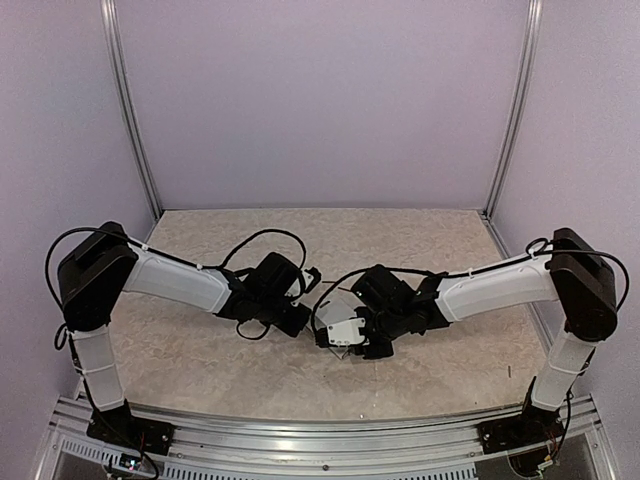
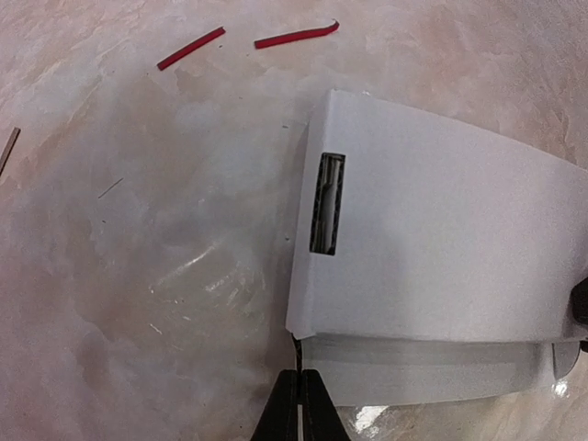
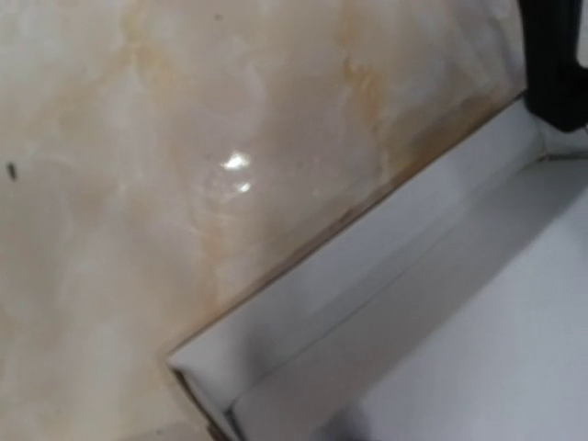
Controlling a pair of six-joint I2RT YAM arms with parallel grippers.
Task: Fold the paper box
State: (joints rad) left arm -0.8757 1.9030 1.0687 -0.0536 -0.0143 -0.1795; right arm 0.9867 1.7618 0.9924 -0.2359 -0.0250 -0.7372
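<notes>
Your paper box [image 1: 343, 328] lies in the middle of the desk [image 1: 190, 350], right where the two arms meet. Your left hand [image 2: 299, 393] is clenched, tips together at the box's near corner; it may be pinching a sliver of card, but the view is too poor to say. One dark slot [image 2: 328, 204] shows on the top panel. Your right hand [image 1: 362, 338] sits over the box's other end, fingers mostly hidden, so I can't tell its state. Two red strips [image 2: 190, 48] lie well apart from the box.
</notes>
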